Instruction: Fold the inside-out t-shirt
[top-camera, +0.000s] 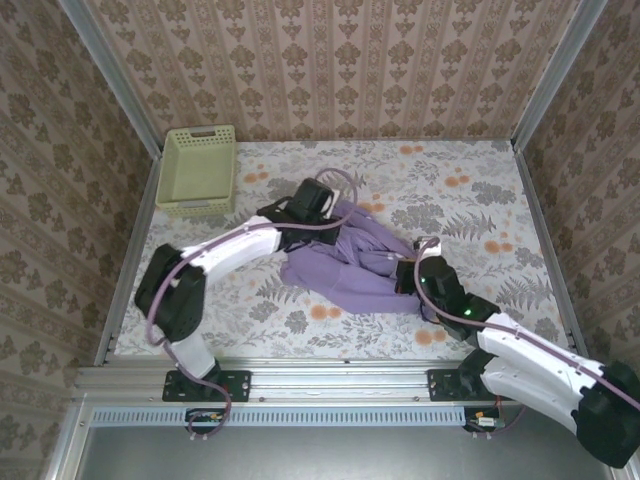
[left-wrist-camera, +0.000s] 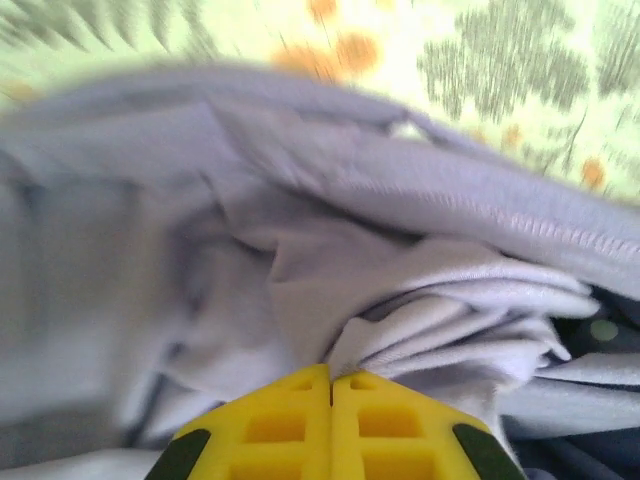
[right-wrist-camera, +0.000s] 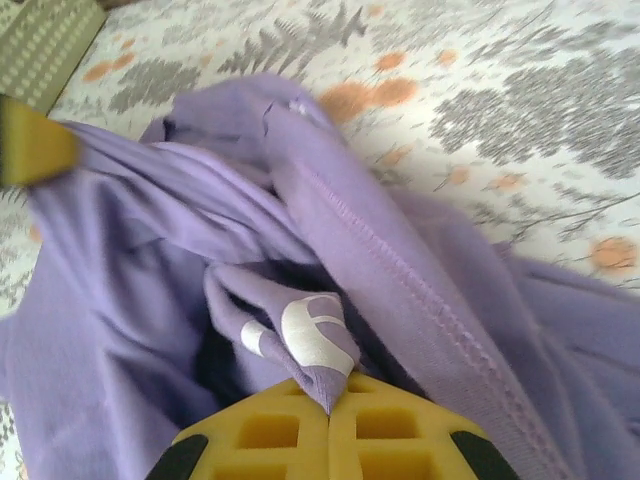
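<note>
Top external view: the inside-out t-shirt (top-camera: 350, 265) lies in a crumpled heap at the centre of the counter (top-camera: 480, 200), well apart from the pale green basket (top-camera: 198, 170) in the upper left of the frame. My left arm (top-camera: 235, 240) sweeps in from the lower left, wrist bent down onto the heap's upper left edge. My right arm (top-camera: 510, 340) reaches up from the lower right, wrist at the heap's right edge. Left wrist view: left jaws closed pad to pad, a bunched fold of lavender cloth pinched at their tip. Right wrist view: right jaws likewise closed, nipping a small peak of fabric that carries a white mark (right-wrist-camera: 305, 340); a stitched hem (right-wrist-camera: 400, 260) runs diagonally past it. Judgement: the step in hand is grasp-and-open. Both grips are set, the garment is not yet spread, and no fold is made. The next move calls for opening the right jaws to let go of their pinch while the left jaws keep hold of the cloth. Go slowly, since each pinch looks thin and could slip.
</note>
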